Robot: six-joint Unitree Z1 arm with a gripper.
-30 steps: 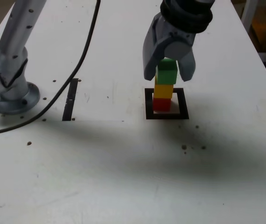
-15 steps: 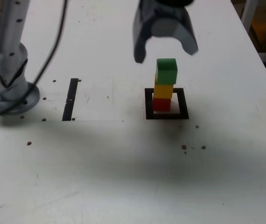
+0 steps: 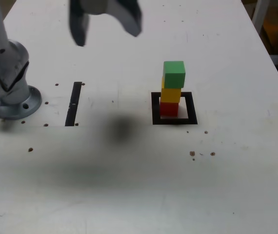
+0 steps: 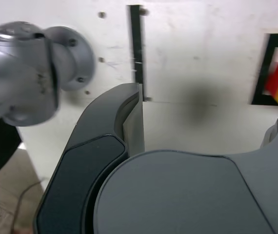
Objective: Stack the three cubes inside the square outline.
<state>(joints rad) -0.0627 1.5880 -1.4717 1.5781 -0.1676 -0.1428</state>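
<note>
Where the black square outline (image 3: pixel 174 108) lies on the white tabletop (image 3: pixel 236 185), a red cube (image 3: pixel 168 108) inside it carries a yellow cube (image 3: pixel 170 94), then a green cube (image 3: pixel 174 74). Near the tabletop's far edge, the gripper (image 3: pixel 105 24) hangs wide open, empty, well apart from them.

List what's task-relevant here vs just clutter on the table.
Task things:
- green cube, top of the stack
- yellow cube, middle
- red cube, bottom
- square outline, around the stack
- gripper, open, away from the stack

Just lying about:
- narrow black strip
- arm base
- dark specks on the white table
</note>
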